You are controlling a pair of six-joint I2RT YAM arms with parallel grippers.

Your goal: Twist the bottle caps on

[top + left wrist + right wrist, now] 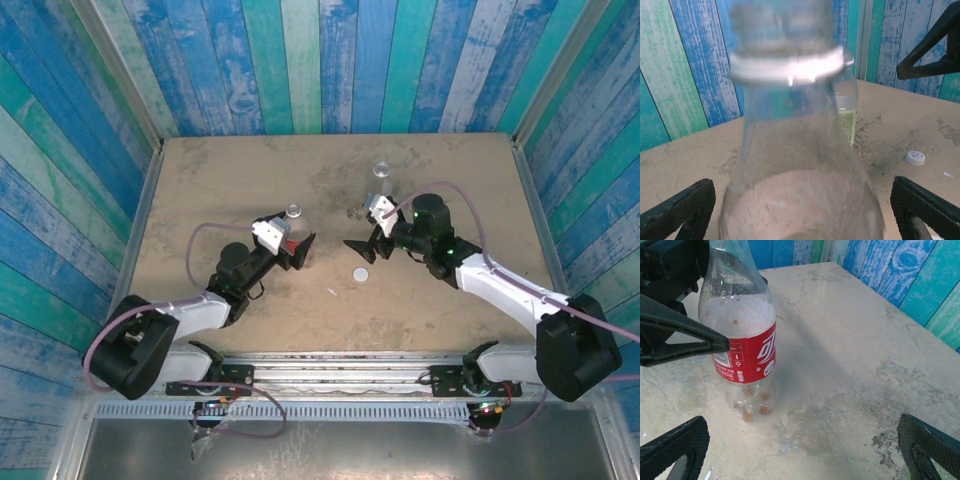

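Sandy table, blue-green plank walls. Top view: left gripper [297,243], jaws released, straddles the red-label bottle [293,212] mid-table; right gripper [362,248], jaws released too, hangs beside it near a white cap [361,274]; second bottle [381,172] near the far edge. Left wrist: uncapped neck, probably thin, light, crushable. Right wrist: slick-looking label; better to grip the stiffer shoulder.

I'm looking at a tan, stained table [200,300] with two bottles standing on it: the red-label bottle [747,352] left of centre and the pale-label bottle [381,170] farther back. A white cap [361,274] lies nearer me and, I think, a paper scrap [331,292] just beside it.
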